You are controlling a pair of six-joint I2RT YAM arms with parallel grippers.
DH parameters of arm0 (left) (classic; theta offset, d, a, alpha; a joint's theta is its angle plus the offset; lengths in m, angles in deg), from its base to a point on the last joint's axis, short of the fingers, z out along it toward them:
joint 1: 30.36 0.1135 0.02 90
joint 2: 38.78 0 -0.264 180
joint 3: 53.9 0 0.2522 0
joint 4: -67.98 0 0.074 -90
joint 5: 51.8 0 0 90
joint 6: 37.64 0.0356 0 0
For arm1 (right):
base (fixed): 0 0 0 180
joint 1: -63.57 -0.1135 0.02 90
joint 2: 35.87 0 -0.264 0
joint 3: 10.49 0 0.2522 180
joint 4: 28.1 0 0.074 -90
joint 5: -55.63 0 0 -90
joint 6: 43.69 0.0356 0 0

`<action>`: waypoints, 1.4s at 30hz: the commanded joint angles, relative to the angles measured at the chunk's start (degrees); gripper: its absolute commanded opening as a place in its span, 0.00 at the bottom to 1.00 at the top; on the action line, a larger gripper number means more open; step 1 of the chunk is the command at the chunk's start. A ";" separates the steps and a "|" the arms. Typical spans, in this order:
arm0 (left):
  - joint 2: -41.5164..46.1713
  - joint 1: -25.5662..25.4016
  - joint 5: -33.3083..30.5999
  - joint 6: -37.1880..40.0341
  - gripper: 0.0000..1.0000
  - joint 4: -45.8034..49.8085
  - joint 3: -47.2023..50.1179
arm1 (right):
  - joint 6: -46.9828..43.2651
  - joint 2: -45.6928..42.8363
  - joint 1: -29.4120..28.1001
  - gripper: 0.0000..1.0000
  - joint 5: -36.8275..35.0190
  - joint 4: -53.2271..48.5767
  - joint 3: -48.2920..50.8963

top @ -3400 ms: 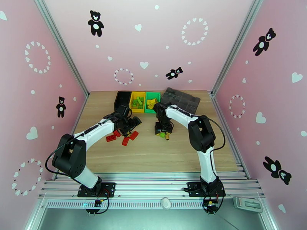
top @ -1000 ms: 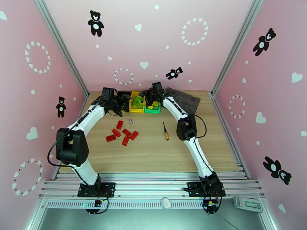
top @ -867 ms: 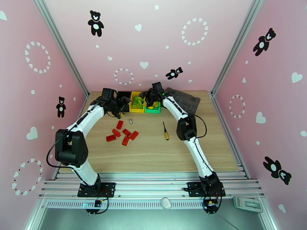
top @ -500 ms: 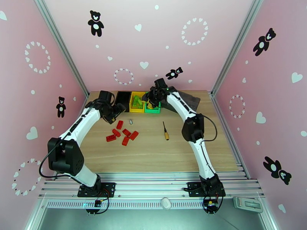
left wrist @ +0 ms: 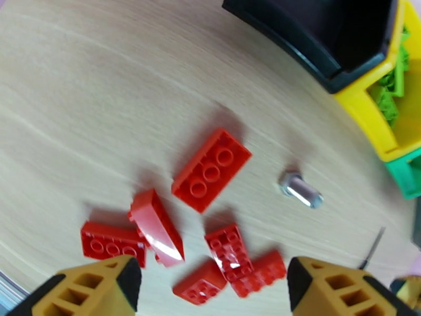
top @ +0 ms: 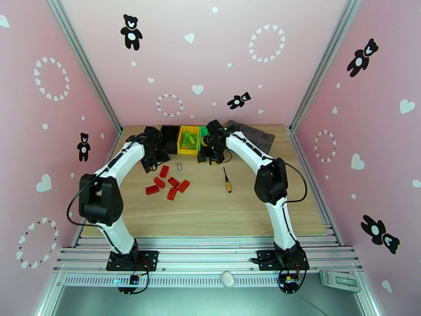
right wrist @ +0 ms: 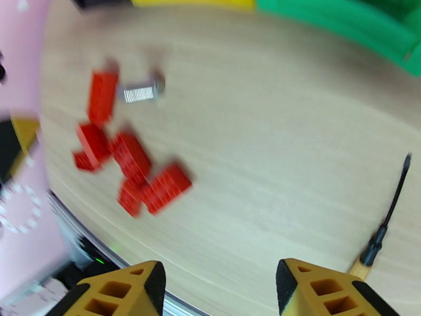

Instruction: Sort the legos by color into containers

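My left tool [left wrist: 213,283], jaws spread and empty, hangs at the 11 o'clock of six red legos [top: 168,184] loose on the bench [top: 210,217]. At their 12 o'clock stand the black bin [top: 169,135], the yellow bin [top: 188,151] holding green legos [top: 189,139], then the green bin [right wrist: 342,22]. My right tool [right wrist: 218,283], likewise spread and empty, hovers at the green bin's near edge, with a screwdriver [top: 227,180] at its 5 o'clock.

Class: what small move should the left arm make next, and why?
Probably lower the open left tool onto the red brick lying apart. It and five other bricks lie loose on the table beneath, and the black bin stands close by.
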 commanded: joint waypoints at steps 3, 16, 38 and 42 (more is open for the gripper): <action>-6.02 -1.49 -2.48 4.76 0.78 3.05 -5.48 | -4.12 -5.84 -3.66 0.63 -4.36 -2.05 4.97; -15.52 -2.55 -4.49 7.64 0.78 5.30 -11.22 | -1.89 -8.28 -4.36 0.64 -3.46 0.38 10.96; -19.46 -1.07 -4.73 8.66 0.51 4.97 -10.24 | 2.59 -5.49 -8.38 0.55 -2.57 2.21 9.86; -17.99 -0.51 -4.22 8.30 0.44 4.50 -9.75 | 3.32 -4.56 -8.39 0.54 -2.07 2.40 8.66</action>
